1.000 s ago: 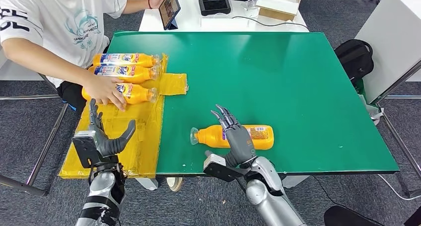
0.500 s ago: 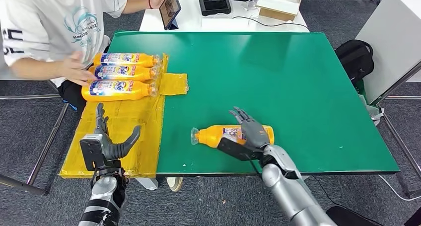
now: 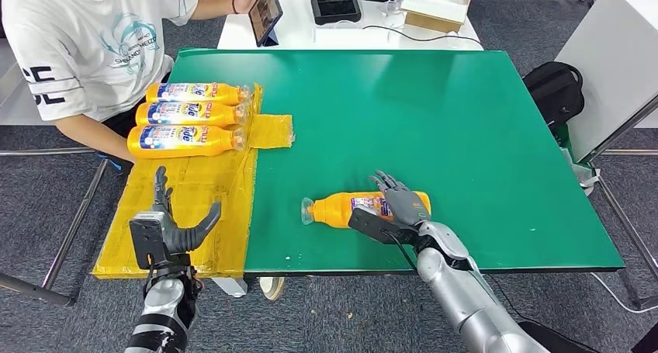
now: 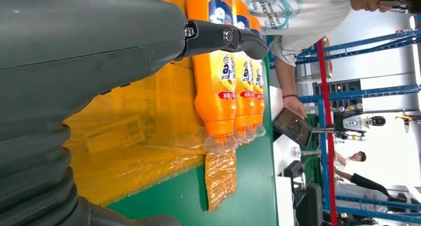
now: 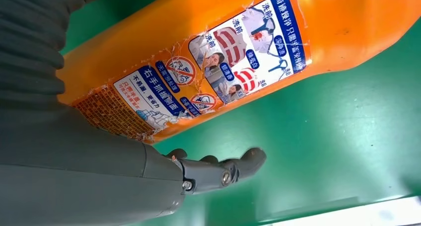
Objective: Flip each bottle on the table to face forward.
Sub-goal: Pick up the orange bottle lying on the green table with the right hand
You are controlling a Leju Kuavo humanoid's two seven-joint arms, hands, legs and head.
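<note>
I see the lone orange bottle (image 3: 365, 209) lying on its side near the front edge of the green table (image 3: 434, 112), cap end pointing left, base to the right. My right hand (image 3: 399, 205) is laid over its right half, fingers draped across the top of the body; from the right wrist view the back label with small print faces the camera, thumb (image 5: 218, 170) just beside the bottle on the near side over the table. Can't tell whether that's a firm grip or just resting contact. Left hand (image 3: 172, 225) hovers over the yellow sheet (image 3: 194, 198) at the table's left side, fingers spread, holding nothing. Three more orange bottles (image 3: 186, 114) lie side by side at the far end of that sheet, front labels up, caps pointing right. A person in a white T-shirt (image 3: 85, 43) sits at the far left beside them, holding a tablet (image 3: 264, 13).
</note>
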